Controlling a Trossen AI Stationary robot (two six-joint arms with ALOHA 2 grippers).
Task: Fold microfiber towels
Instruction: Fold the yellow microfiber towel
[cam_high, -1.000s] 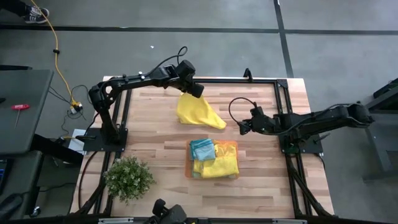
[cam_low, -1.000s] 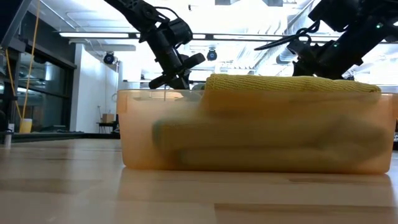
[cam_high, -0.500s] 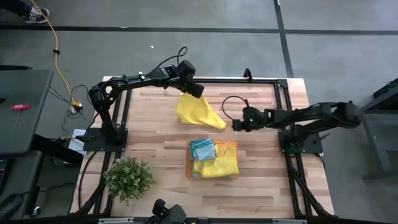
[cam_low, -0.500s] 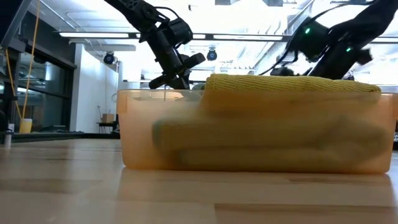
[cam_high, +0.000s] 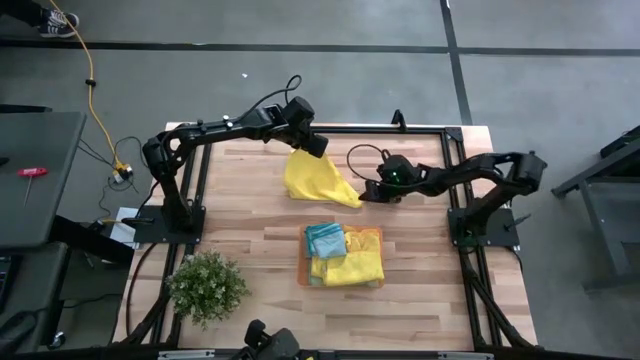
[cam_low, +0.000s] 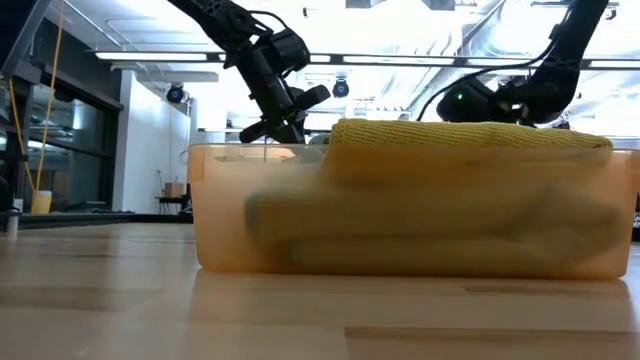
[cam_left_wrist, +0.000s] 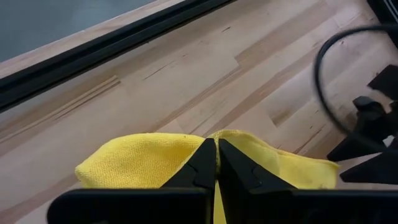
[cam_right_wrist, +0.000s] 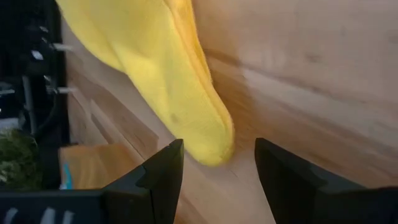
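the left gripper (cam_high: 315, 146) stood above centre in the high view, its fingers (cam_left_wrist: 205, 163) pressed together on the upper corner of a loose yellow towel (cam_high: 318, 181), which lay spread on the table (cam_high: 420, 262) just above centre. this arm had not shifted over the last second.

the right gripper (cam_high: 366, 193) had travelled leftward from mid-right of the high view and now sat just beside the towel's lower-right tip. in the right wrist view its fingers (cam_right_wrist: 163, 171) were spread apart, with the towel tip (cam_right_wrist: 208, 140) lying just ahead of the gap and not yet between them.

below centre, the orange tray (cam_high: 374, 234) held folded towels: a teal one (cam_high: 324, 240) at its left and a yellow one (cam_high: 355, 268) on top. a potted plant (cam_high: 207, 285) stood at lower left.

assessment: the right arm's approach appeared near complete; the next step was probably to close on the free corner so both arms could lift and fold. risk: the tip was thin and could slip out of the grip.
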